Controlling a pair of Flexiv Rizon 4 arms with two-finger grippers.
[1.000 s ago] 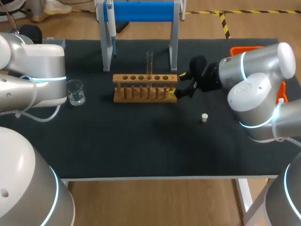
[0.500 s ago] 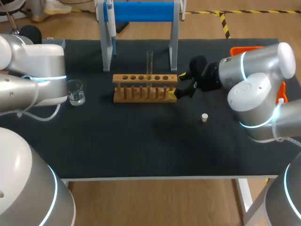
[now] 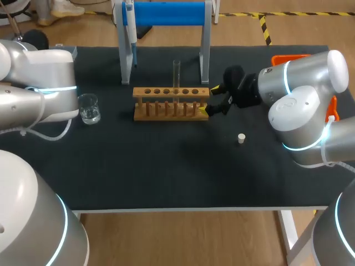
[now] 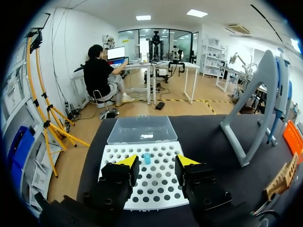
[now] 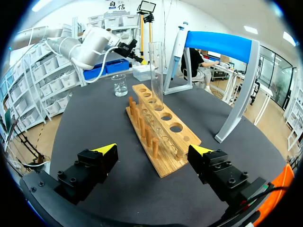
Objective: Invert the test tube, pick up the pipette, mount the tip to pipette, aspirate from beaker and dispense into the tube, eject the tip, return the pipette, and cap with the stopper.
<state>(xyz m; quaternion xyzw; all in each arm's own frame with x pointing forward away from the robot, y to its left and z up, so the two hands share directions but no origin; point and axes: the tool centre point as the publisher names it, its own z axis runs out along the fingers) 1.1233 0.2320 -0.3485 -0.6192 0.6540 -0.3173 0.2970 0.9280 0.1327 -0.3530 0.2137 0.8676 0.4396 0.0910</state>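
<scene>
Facing rack (image 3: 172, 103), right claw (image 3: 211, 101) spread; left claw (image 4: 154, 161) aimed at tip box (image 4: 152, 188)

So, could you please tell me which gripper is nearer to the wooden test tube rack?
Right. The right gripper is at the wooden rack's right end, open fingers flanking it. The left gripper, about half closed, is far off over the white tip box at the table's left.

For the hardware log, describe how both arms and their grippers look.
The left arm and right arm have rounded silver-grey housings, glowing light-blue rings at the joints, and a thin white cable looping beside each. The left gripper and right gripper are blocky black with visible screws, each finger ending in a bright yellow wedge tip.
</scene>
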